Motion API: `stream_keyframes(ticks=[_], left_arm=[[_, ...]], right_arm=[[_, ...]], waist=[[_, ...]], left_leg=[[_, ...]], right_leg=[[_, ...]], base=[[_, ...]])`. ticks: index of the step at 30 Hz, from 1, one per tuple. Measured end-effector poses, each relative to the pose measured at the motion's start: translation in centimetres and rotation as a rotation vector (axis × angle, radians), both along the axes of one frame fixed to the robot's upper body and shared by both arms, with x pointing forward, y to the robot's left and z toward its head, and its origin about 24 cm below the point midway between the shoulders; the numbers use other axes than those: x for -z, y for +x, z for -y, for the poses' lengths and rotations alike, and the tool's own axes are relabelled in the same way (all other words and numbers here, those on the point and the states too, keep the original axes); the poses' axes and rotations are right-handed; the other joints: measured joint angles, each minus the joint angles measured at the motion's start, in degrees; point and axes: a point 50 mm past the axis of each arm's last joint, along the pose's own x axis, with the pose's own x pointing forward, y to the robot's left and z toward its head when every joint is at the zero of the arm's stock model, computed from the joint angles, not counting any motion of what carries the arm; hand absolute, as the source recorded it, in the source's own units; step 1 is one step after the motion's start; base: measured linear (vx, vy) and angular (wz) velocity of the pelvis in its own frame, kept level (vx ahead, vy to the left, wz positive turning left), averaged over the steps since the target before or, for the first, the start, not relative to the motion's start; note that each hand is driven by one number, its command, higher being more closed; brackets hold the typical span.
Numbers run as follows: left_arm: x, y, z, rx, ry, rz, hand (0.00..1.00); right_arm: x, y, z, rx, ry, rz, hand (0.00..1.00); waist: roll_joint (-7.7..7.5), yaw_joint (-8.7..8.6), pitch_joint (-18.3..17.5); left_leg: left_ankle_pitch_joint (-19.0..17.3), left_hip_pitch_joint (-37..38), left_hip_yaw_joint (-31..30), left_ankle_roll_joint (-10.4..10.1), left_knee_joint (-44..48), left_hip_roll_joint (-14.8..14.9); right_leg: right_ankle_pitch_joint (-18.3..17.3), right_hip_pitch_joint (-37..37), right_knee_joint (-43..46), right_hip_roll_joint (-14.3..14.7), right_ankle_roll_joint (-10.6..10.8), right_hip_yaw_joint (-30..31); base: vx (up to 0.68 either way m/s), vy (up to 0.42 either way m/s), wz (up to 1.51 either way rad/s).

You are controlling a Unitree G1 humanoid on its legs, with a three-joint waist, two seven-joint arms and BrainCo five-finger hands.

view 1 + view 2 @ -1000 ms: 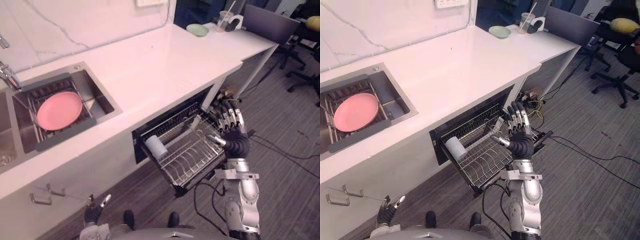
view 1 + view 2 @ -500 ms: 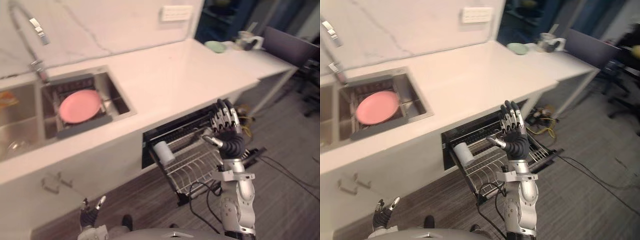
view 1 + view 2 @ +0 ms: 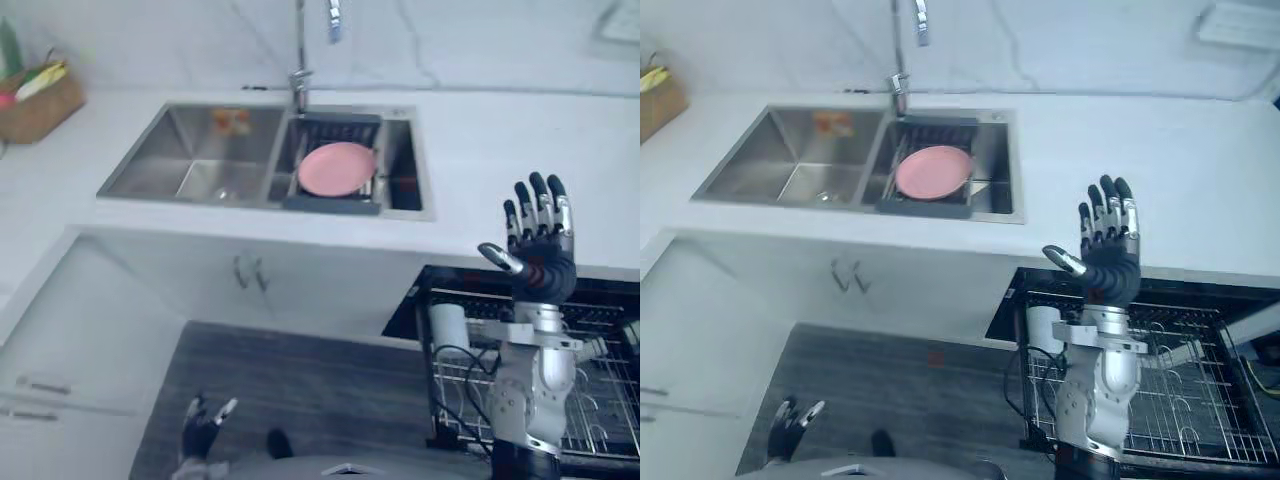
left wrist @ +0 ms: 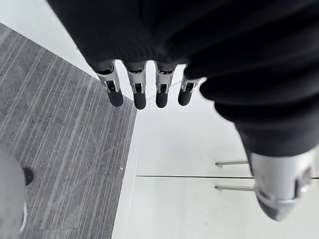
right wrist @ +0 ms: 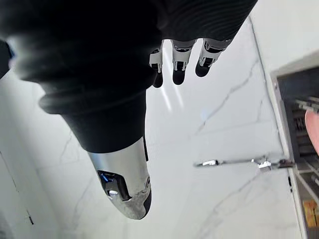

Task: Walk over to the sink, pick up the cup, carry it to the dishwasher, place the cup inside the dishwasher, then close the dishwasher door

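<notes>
A white cup lies on its side at the far left end of the pulled-out dishwasher rack. My right hand is raised upright above that rack, open, fingers straight, holding nothing. My right hand has its fingers pointing at the marble wall. My left hand hangs low over the dark floor, also open and empty, and in its wrist view the left hand has its fingers hanging straight. The steel double sink lies further left in the white counter.
A pink plate rests on a rack in the sink's right basin under the tall faucet. A brown basket stands at the counter's far left. White cabinet fronts with small handles run below the sink. Dark wood floor lies in front.
The camera has swung left, so the sink now sits at the top centre and the dishwasher rack at the lower right. My right hand stays raised and open.
</notes>
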Motion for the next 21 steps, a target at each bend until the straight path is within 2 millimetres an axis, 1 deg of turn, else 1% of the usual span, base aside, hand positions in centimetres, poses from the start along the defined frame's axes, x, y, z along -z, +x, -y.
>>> stream_keyframes(ticks=[1, 2, 3, 4, 5, 6, 7, 8, 9, 10, 11, 12, 13, 15, 18, 21], left_arm=[[0.0, 0.4, 0.2, 0.027, -0.001, 0.002, 0.00], [0.0, 0.8, 0.4, 0.050, -0.002, 0.004, 0.00], [0.0, 1.0, 0.3, 0.059, 0.002, 0.007, 0.00], [0.0, 1.2, 0.5, 0.080, 0.003, 0.005, 0.00], [0.1, 1.4, 0.5, 0.101, 0.006, -0.003, 0.00], [0.2, 1.5, 0.5, 0.113, 0.008, -0.005, 0.00], [0.2, 1.7, 0.6, 0.141, 0.013, -0.012, 0.00], [0.3, 1.9, 0.6, 0.163, 0.016, -0.018, 0.00], [0.3, 2.0, 0.4, 0.173, 0.021, -0.020, 0.00], [0.3, 2.0, 0.2, 0.190, 0.033, -0.025, 0.00], [0.4, 2.0, -0.1, 0.203, 0.047, -0.031, 0.00], [0.4, 2.0, -0.1, 0.207, 0.050, -0.032, 0.00], [0.3, 2.1, 0.0, 0.214, 0.050, -0.027, 0.00], [0.4, 2.0, 0.0, 0.211, 0.049, -0.033, 0.00], [0.4, 2.1, 0.0, 0.210, 0.046, -0.028, 0.00], [0.3, 2.1, 0.0, 0.199, 0.025, -0.022, 0.00]], right_arm=[[0.0, 0.2, -0.4, -0.010, 0.014, 0.006, 0.00], [0.1, 0.3, -0.7, -0.020, 0.018, 0.002, 0.00], [0.2, 0.3, -0.9, -0.023, 0.020, -0.002, 0.00], [0.3, 0.4, -1.3, -0.024, 0.018, -0.011, 0.00], [0.7, 0.1, -1.3, -0.011, 0.024, -0.026, 0.00], [1.0, -0.1, -1.2, -0.001, 0.030, -0.041, 0.00], [1.7, -1.0, -0.9, 0.028, 0.036, -0.080, 0.00], [2.0, -2.2, -0.6, 0.059, 0.036, -0.103, 0.00], [1.9, -2.6, -0.5, 0.069, 0.036, -0.103, 0.00], [1.6, -2.9, -0.5, 0.076, 0.032, -0.094, 0.00], [1.1, -2.9, -0.6, 0.071, 0.023, -0.067, 0.00], [0.9, -2.9, -0.6, 0.069, 0.023, -0.059, 0.00], [0.9, -3.0, -0.4, 0.073, 0.027, -0.055, 0.00], [1.4, -3.3, -0.1, 0.087, 0.036, -0.075, 0.00], [1.3, -3.3, -0.1, 0.089, 0.035, -0.066, 0.00], [1.3, -3.3, -0.2, 0.089, 0.040, -0.066, 0.00]], waist=[[-0.54, -0.14, 0.12], [-1.12, -0.27, 0.53], [-1.34, -0.36, 0.87], [-1.50, -0.52, 1.17], [-1.42, -1.30, 1.39], [-1.37, -1.79, 1.55], [-1.29, -3.07, 1.58], [-1.59, -4.09, 1.63], [-2.05, -4.29, 1.68], [-2.40, -4.25, 1.75], [-3.10, -3.53, 1.63], [-3.22, -3.55, 1.62], [-3.12, -3.62, 1.72], [-2.68, -3.86, 1.99], [-2.65, -4.19, 1.92], [-2.69, -4.11, 1.92]], left_leg=[[-0.31, 0.22, 0.30, 0.75, -0.03, -0.43], [-1.11, 0.58, 0.89, 1.07, -0.33, -0.83], [-1.32, 0.84, 1.34, 1.24, -0.35, -1.00], [-1.82, 0.71, 1.65, 1.87, -0.37, -1.22], [-1.85, 0.57, 1.18, 1.92, -0.36, -1.26], [-1.82, 0.43, 0.13, 1.91, -0.36, -1.28], [-1.77, -0.28, -2.61, 1.91, -0.35, -1.28], [-1.76, -0.68, -4.97, 1.92, -0.35, -1.59], [-1.75, -0.85, -5.17, 1.93, -0.35, -1.81], [-1.54, -1.33, -5.12, 1.99, -0.35, -2.44], [-0.76, -1.62, -4.63, 2.29, -0.35, -3.20], [-0.46, -1.94, -4.55, 2.39, -0.36, -3.80], [0.40, -2.36, -4.51, 2.85, -0.36, -4.20], [1.48, -2.23, -4.55, 2.97, -0.37, -3.94], [2.02, -2.31, -4.46, 3.17, -0.37, -3.46], [2.05, -2.36, -4.10, 3.12, -0.38, -3.16]], right_leg=[[0.08, -0.43, 1.14, -0.91, -0.02, 0.53], [0.12, -0.91, 2.68, -1.87, -0.09, 1.46], [0.20, -1.17, 3.44, -2.34, -0.26, 1.92], [0.50, -1.96, 4.90, -2.85, -0.98, 3.25], [0.61, -2.95, 6.14, -2.60, -3.04, 7.68], [0.43, -3.44, 6.59, -1.73, -3.40, 12.04], [-0.80, -3.56, 6.35, 1.79, -2.18, 22.49], [-2.73, -2.88, 5.37, 5.25, -1.63, 29.82], [-3.59, -2.32, 4.57, 6.22, -1.85, 31.70], [-4.62, -1.85, 3.55, 6.84, -2.21, 32.35], [-5.62, -1.51, 2.02, 6.60, -1.91, 32.89], [-6.34, -1.48, 1.32, 6.24, -1.55, 33.47], [-7.18, -1.47, 0.72, 6.02, -0.75, 34.08], [-7.13, -1.33, 0.54, 6.13, -0.36, 34.22], [-6.66, -1.23, -0.24, 6.70, -0.57, 34.39], [-6.47, -1.32, -0.44, 6.95, -0.71, 34.76]], base=[[-0.11, 0.114, -0.23], [-0.11, 0.122, -0.28], [-0.14, 0.128, -0.34], [-0.15, 0.115, -0.18], [-0.13, 0.105, -0.01], [-0.08, 0.061, 0.52], [0.01, -0.016, 1.01], [0.04, -0.059, 1.09], [0.06, -0.088, 0.81], [0.01, -0.091, 0.16], [-0.01, -0.076, -0.07], [-0.01, -0.074, -0.18], [-0.01, -0.057, -0.07], [-0.01, -0.058, -0.02], [0.00, -0.055, -0.05], [0.01, -0.033, -0.07]])
